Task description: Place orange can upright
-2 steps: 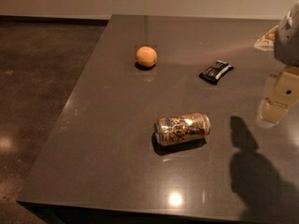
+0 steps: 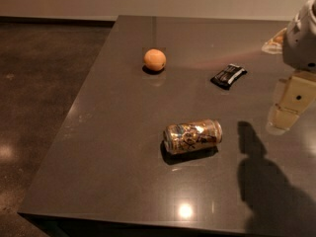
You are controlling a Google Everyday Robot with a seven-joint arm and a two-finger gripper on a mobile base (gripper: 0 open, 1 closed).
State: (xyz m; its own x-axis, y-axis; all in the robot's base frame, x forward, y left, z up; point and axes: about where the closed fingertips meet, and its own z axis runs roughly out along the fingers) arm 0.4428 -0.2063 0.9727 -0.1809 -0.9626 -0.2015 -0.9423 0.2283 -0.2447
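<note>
Orange can (image 2: 192, 136) lies on its side at centre of the bench (image 2: 123, 172); tool (image 2: 285, 113) hangs at right edge, apart from it, jaws open.

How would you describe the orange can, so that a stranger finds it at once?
On the dark table, look near the front middle, left of the claw at the right edge. The orange can lies there on its side: shiny printed metal, unlike the round matte fruit and flat black packet.
</note>
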